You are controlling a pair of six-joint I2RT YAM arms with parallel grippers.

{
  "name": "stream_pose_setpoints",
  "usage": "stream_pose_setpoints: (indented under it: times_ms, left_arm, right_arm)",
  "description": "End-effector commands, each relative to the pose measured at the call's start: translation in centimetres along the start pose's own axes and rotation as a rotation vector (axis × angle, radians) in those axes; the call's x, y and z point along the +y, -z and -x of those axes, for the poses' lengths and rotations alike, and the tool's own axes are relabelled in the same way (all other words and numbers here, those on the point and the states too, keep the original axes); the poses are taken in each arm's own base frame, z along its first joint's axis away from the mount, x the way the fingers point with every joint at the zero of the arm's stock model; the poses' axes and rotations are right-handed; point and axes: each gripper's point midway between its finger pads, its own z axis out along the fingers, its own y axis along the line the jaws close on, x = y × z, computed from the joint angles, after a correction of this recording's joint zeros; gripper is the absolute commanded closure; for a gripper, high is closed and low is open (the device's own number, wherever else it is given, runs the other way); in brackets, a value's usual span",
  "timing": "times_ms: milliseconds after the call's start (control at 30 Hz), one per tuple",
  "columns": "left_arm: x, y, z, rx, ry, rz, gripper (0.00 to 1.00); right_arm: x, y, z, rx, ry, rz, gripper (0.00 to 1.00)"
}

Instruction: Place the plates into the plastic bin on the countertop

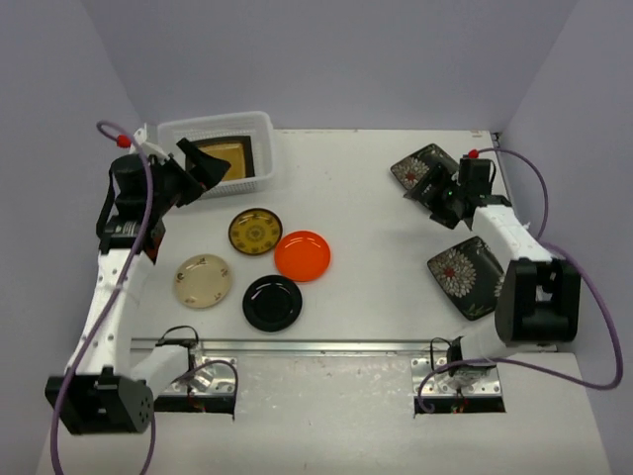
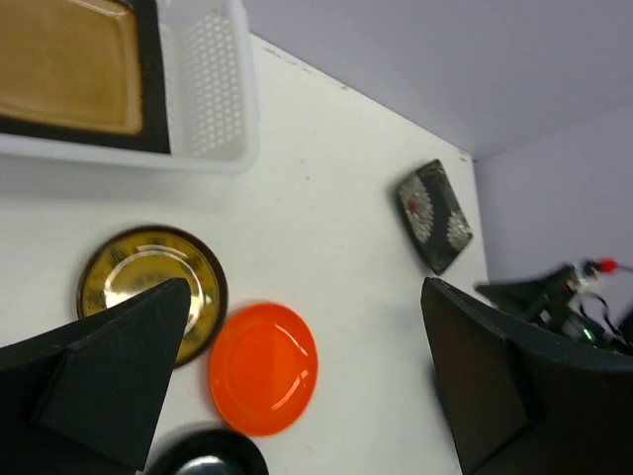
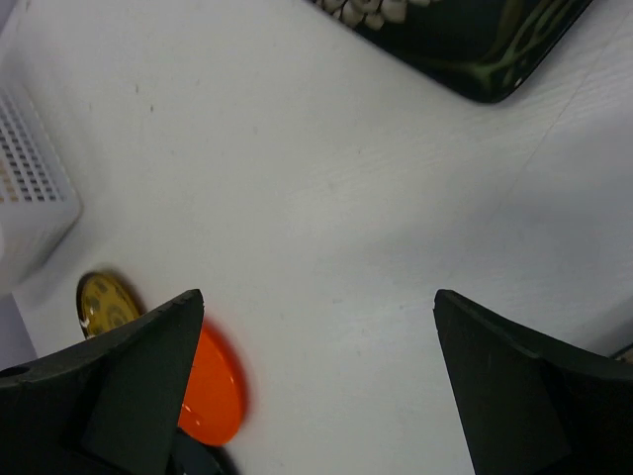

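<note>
The plastic bin point(image 1: 259, 127) stands at the back left with the square amber plate point(image 1: 226, 158) lying in it. My left gripper point(image 1: 203, 164) is open and empty, hovering at the bin's near edge. On the countertop point(image 1: 366, 228) lie the round yellow-patterned point(image 1: 255, 231), orange point(image 1: 303, 255), cream point(image 1: 202, 281) and black point(image 1: 272, 303) plates. Two square black flowered plates lie at the right, one far point(image 1: 415, 166), one near point(image 1: 465, 275). My right gripper point(image 1: 433, 198) is open and empty between them. The teal plate is not in view.
A metal rail point(image 1: 316, 346) runs along the near edge of the countertop. Grey walls close the back and both sides. In the left wrist view point(image 2: 305, 287) the bin wall point(image 2: 213, 89) is upper left and the orange plate point(image 2: 262, 368) lies below the jaws.
</note>
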Motion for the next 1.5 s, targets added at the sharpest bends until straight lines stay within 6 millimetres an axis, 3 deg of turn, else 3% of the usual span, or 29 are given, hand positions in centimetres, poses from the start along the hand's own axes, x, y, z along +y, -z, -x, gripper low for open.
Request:
stream_pose_setpoints:
  times_ms: [0,67,200,267,333,600,800,867,933,1033,1167,1233,1300,1400,1467]
  left_arm:
    - [0.6,1.5,-2.7,0.011,0.017,-0.074,0.0]
    - [2.0,2.8,-3.5,0.003,-0.011,-0.004,0.0]
    - [5.5,4.7,-3.7,-0.093,-0.067,0.145,0.0]
    - [7.3,5.6,-4.0,-0.125,-0.093,0.219,0.0]
    - [8.4,5.7,-4.7,-0.121,-0.109,0.251,0.0]
    - [6.6,4.8,-7.3,-0.004,-0.18,0.127,0.0]
    - [6.1,5.2,-7.1,-0.022,-0.196,0.112,0.0]
    - [5.9,5.3,-7.2,-0.022,-0.201,0.103,0.0]
    - [5.7,5.4,-7.3,-0.017,-0.205,0.094,0.0]
    - [5.5,5.4,-7.5,-0.012,-0.214,0.083,0.0]
    - [5.3,5.6,-7.3,-0.021,-0.221,0.074,0.0]
    - [5.2,5.7,-7.3,-0.027,-0.222,0.07,0.0]
    - [5.1,5.7,-7.5,-0.02,-0.223,0.059,0.0]
    - [4.3,5.7,-7.8,-0.004,-0.235,0.011,0.0]
    - [3.6,5.5,-8.2,0.009,-0.243,-0.041,0.0]
  right_arm:
    - [-1.7,-2.8,5.0,-0.053,-0.178,0.002,0.01]
    - [-3.1,-4.6,6.2,-0.064,-0.194,-0.06,0.01]
    - [-6.2,-5.8,8.4,-0.163,-0.241,-0.156,0.01]
    - [-7.9,-6.2,7.8,-0.126,-0.277,-0.211,0.01]
    - [-8.1,-6.5,8.0,-0.141,-0.272,-0.2,0.01]
    - [-9.3,-9.1,9.1,-0.195,-0.28,-0.079,0.03]
    - [-11.3,-11.1,8.5,-0.148,-0.382,-0.09,0.15]
    - [-12.3,-12.1,8.1,-0.132,-0.407,-0.108,0.28]
    - [-12.8,-12.5,8.1,-0.129,-0.418,-0.111,0.49]
    - [-13.6,-13.5,7.5,-0.108,-0.448,-0.098,0.66]
    - [-14.3,-14.8,6.1,-0.062,-0.477,-0.089,0.77]
    - [-14.1,-14.9,5.2,-0.043,-0.496,-0.065,0.98]
    - [-13.3,-14.5,5.8,-0.083,-0.498,-0.011,1.0]
    - [-10.6,-13.0,6.6,-0.111,-0.507,0.131,1.0]
    - [-7.9,-10.9,6.7,-0.113,-0.499,0.268,1.0]
